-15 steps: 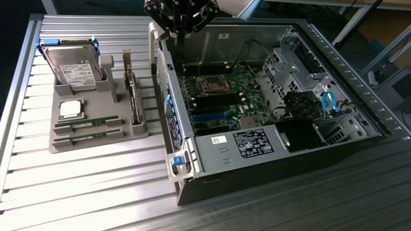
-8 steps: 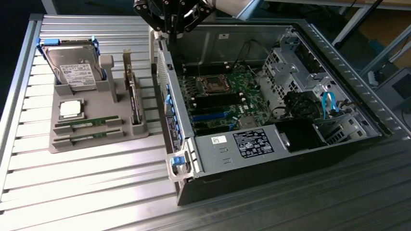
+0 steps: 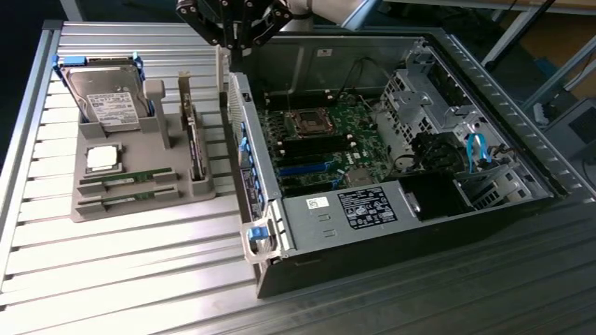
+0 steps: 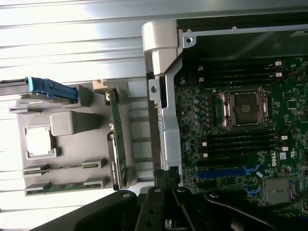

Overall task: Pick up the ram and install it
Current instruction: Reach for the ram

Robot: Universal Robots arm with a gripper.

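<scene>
The first ram stick (image 3: 128,178) and the second ram stick (image 3: 128,197) stand on edge in slots at the gray tray's (image 3: 139,206) near end (neither is touched). Beyond the tray's far corner, the gripper (image 3: 234,47) hangs over the open computer case (image 3: 391,209), fingers pressed together.

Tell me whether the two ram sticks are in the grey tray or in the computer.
In the tray. Both ram sticks stand on edge in its slots, outside the computer.
</scene>
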